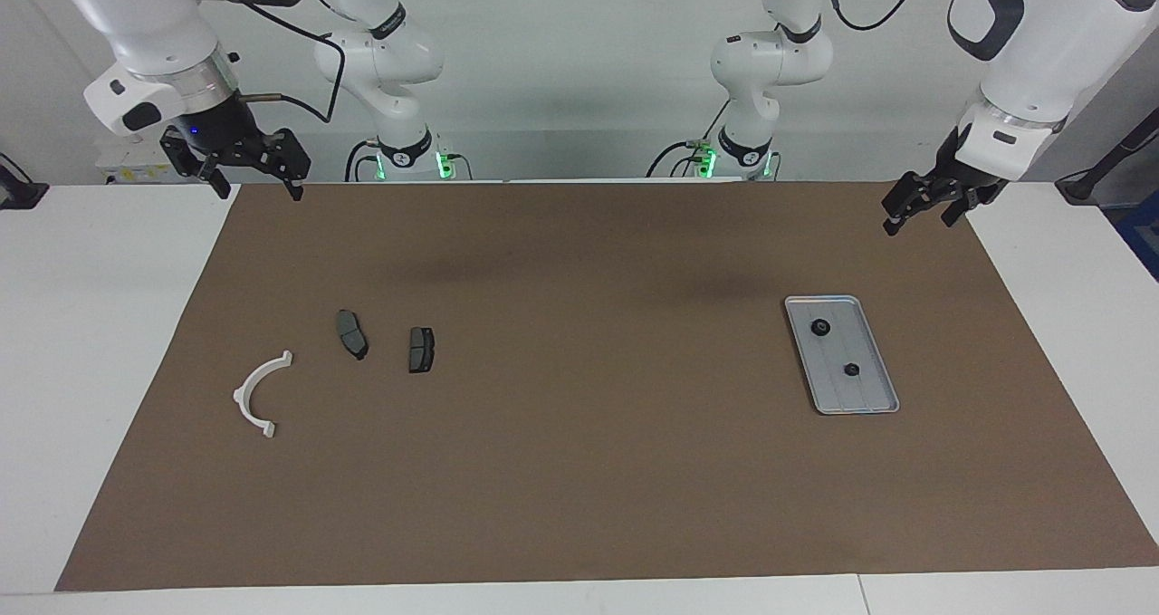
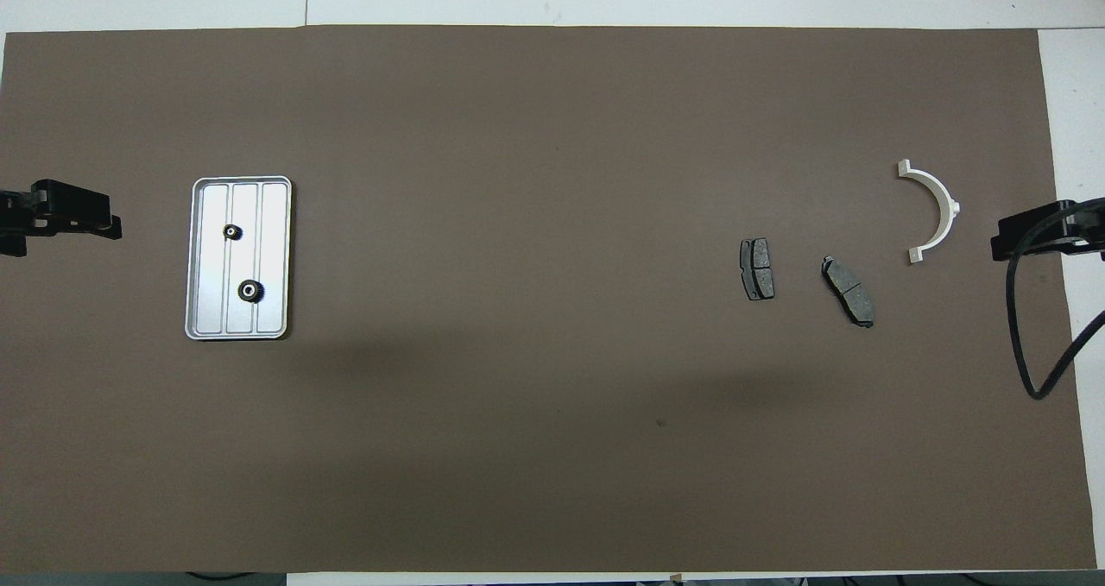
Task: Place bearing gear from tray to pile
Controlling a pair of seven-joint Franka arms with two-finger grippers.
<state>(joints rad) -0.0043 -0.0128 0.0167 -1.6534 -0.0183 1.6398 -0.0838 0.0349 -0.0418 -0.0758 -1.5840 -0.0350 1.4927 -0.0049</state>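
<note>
The silvery tray (image 1: pixel 865 390) lies on the brown mat toward the left arm's end and also shows in the overhead view (image 2: pixel 273 249). Two small black bearing gears (image 1: pixel 820 328) (image 1: pixel 851 369) sit in it, apart from each other (image 2: pixel 231 232) (image 2: pixel 250 290). The pile lies toward the right arm's end: a white semicircular bracket (image 1: pixel 243 394) (image 2: pixel 950 203) and two dark grey pads (image 1: pixel 351 333) (image 1: pixel 421 350). My left gripper (image 1: pixel 919 221) hangs open and empty in the air over the mat's edge by the tray's end. My right gripper (image 1: pixel 256 185) hangs open and empty over the mat's edge by the pile's end.
The brown mat (image 1: pixel 579 470) covers most of the white table (image 1: pixel 100 325). A black cable (image 2: pixel 1036 344) loops down from the right arm over the mat's edge. Nothing else lies on the mat between the tray and the pile.
</note>
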